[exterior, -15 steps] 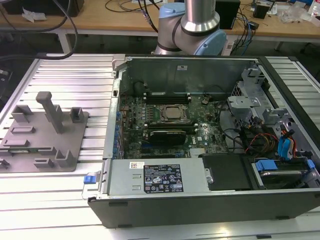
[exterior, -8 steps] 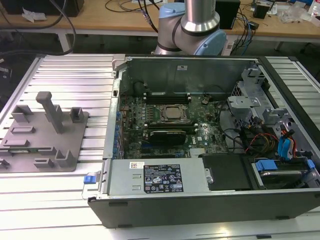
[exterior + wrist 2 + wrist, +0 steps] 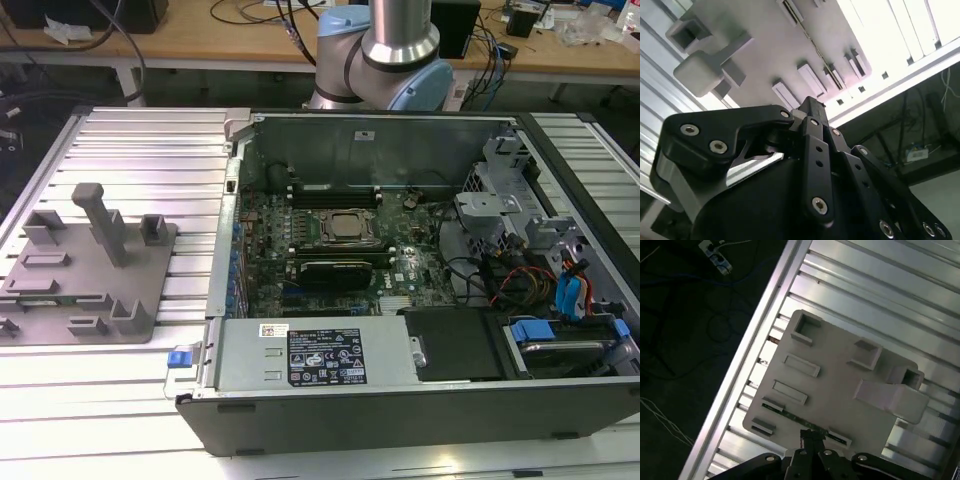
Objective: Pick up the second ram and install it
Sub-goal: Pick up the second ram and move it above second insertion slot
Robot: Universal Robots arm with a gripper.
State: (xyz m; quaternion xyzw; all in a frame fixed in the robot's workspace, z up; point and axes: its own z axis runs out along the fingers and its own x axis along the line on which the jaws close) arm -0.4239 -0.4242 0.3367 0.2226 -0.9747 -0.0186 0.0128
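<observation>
Gripper (image 3: 812, 434) is shown in the first wrist view poised over the grey tray (image 3: 840, 390), its pincer clenched with nothing held between the tips. The second ram (image 3: 790, 414), a thin dark-green stick, is seated along one edge of the tray between small raised blocks, just beside the pincer tip and not yet lifted. Trouble is judged likely if the pincer is lowered while clenched: the stick could be struck or tipped in its blocks, and the tall post (image 3: 895, 397) across the tray could be clipped.
</observation>
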